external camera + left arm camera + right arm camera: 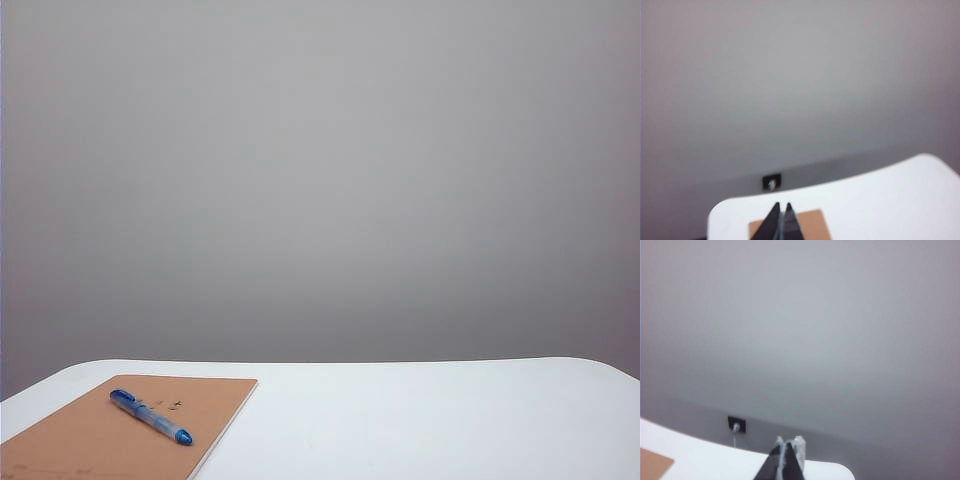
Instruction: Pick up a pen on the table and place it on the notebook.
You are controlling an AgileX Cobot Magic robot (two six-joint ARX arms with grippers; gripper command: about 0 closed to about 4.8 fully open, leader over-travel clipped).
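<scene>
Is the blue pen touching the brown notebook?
Touching. The exterior view shows the pen lying flat across the notebook, no gripper near it.

We see the notebook [125, 428] at the table's [420, 420] near-left corner, with the pen [150, 416] lying slantwise on it. The left gripper [781, 206], fingertips together, is held high, the notebook ahead of and below it. The right gripper [788, 441], also closed, is held high, well short of the table's far edge, the notebook well to its side.
</scene>
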